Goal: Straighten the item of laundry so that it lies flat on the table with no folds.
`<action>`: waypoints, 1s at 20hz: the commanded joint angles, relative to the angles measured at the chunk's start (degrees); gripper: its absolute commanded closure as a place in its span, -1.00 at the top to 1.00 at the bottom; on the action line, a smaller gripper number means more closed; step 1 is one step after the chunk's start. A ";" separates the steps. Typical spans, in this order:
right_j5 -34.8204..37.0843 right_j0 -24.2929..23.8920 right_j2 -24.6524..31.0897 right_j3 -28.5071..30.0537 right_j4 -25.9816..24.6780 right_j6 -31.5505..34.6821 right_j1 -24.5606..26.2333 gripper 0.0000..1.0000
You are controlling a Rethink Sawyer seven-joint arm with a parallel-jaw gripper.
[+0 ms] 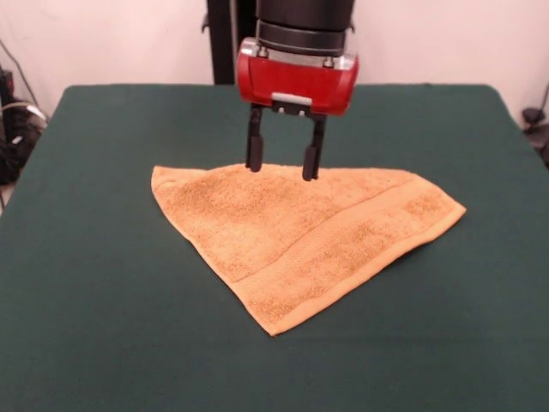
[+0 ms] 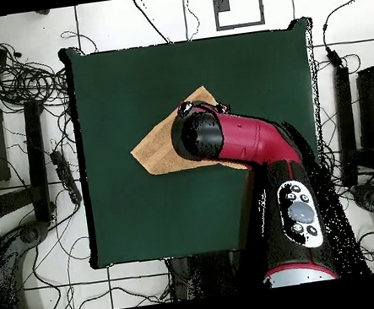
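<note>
The gripper (image 1: pixel 283 169) hangs with its jaws apart and empty, both tips well above the long far edge of the towel (image 1: pixel 300 236), which lies folded into a triangle near the middle of the table (image 1: pixel 103 257); there is no contact between tips and cloth. Judged from this pose, the step in hand is to seize the upper layer along that edge: lower the tips until only the top layer sits between the jaws, then close. Draw the seized layer away from the fold line, low over the table, to avoid dragging the lower layer.
</note>
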 commanded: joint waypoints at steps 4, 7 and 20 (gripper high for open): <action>-4.29 -0.19 7.38 8.28 4.38 12.89 3.87 1.00; -4.81 -0.53 7.86 8.38 4.57 12.41 4.19 1.00; -8.81 -2.07 9.72 7.40 3.25 10.38 6.55 1.00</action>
